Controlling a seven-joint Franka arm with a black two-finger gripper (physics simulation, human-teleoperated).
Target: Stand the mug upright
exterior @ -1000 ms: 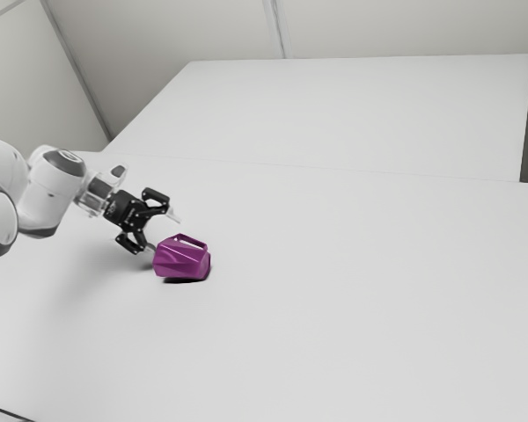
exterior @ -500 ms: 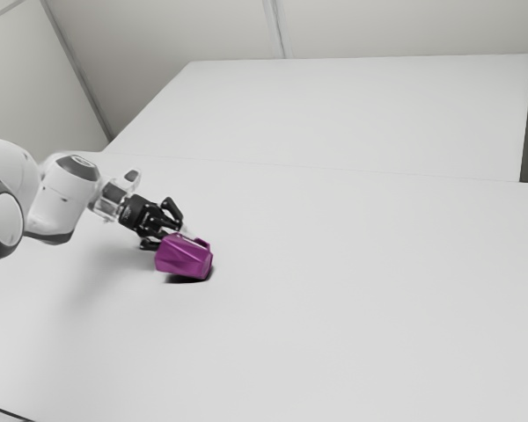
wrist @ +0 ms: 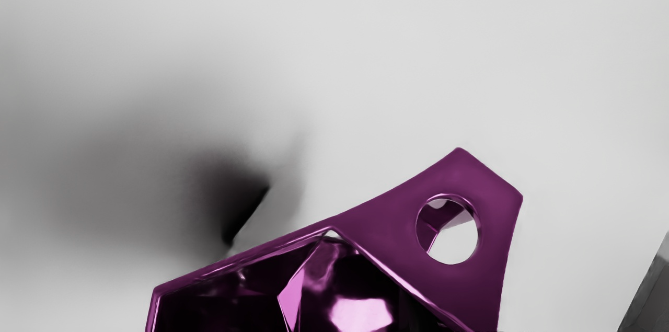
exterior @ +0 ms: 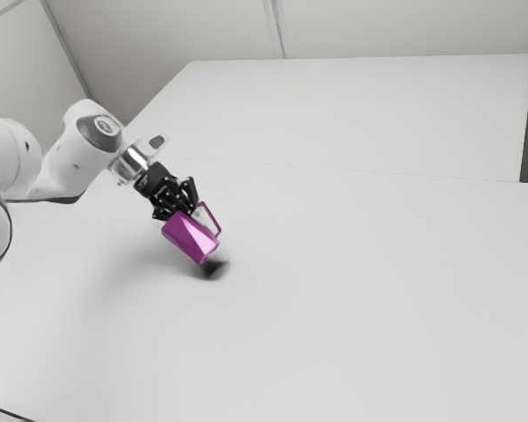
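Note:
The purple mug is tilted, its mouth toward my gripper and its base slanting down to the exterior view's right. My gripper is shut on the mug at its mouth end. The handle is on the mug's upper side, facing the exterior view's right. In the wrist view the mug shows its dark, shiny inside and the flat handle piece with a round hole; a grey part of my gripper appears at the edge. Whether the mug's lowest corner touches the table is hard to tell.
A pale table lies under the mug, with a dark shadow close to the mug's base. Behind it stands a large white panel. A thin dark line crosses the exterior view's lower left corner.
My gripper, open a second ago, closed on the mug's mouth end and moved up and toward the exterior view's right. The mug rose with it and tipped steeper, base downward.

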